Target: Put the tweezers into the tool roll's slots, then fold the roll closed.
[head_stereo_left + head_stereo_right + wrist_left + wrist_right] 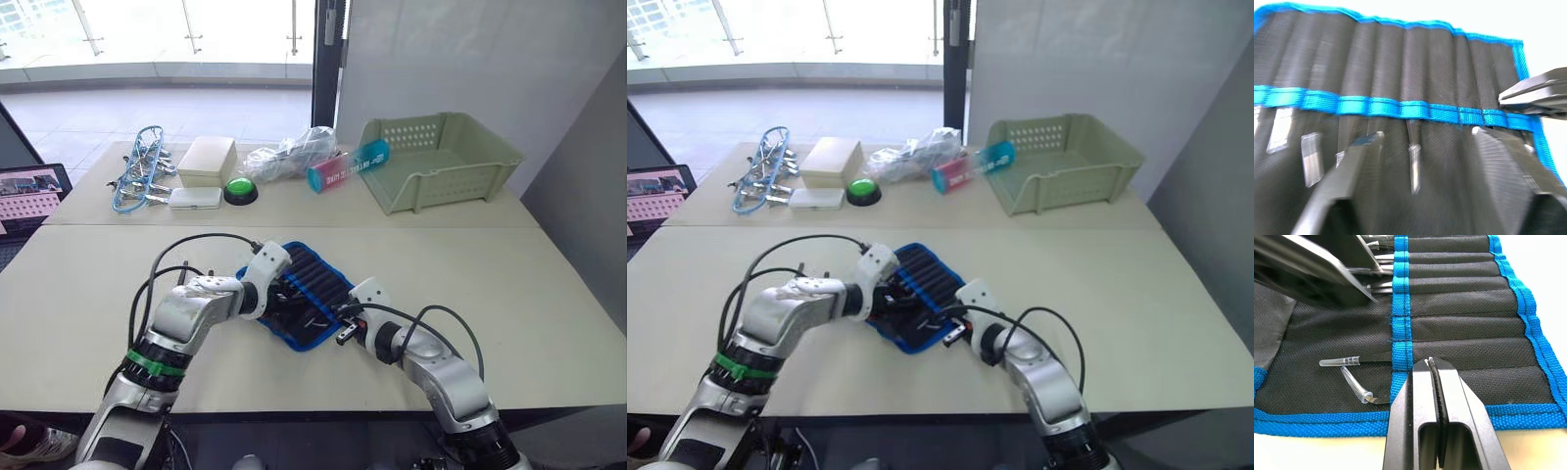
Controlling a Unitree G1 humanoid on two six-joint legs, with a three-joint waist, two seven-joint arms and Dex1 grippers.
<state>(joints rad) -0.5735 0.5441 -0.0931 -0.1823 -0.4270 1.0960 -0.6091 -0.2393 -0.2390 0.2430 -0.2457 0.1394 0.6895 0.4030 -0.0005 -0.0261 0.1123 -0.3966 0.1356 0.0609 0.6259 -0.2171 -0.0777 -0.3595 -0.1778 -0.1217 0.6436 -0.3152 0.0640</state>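
Filling the slots (1459, 308) looks almost done, with the fold not yet begun. Tool roll (315, 277) lying open and flat on the near surface (509, 294), between both arms. Tweezers (1413, 161) tucked under the blue band, clear-capped tips poking out toward the plain half of the roll. One of them (1359, 361) sits in a slot near the roll's end, and just beside it another (1359, 394) lies crooked, maybe not properly in. Right tool (1434, 366) pressed together with nothing between the fingers, resting right at the blue band beside the last slots, very near that crooked one. Left tool (1425, 142) spread wide, hovering low over the middle slots, one finger on each side of a seated tip, pinching nothing. Next move, as a guess: close the left tool on seated tweezers and pull them out of the roll. Needs a gentle pinch on thin tweezers, and care not to drag the other seated ones out. Green basket (443, 157) and the other bits far back, well apart.
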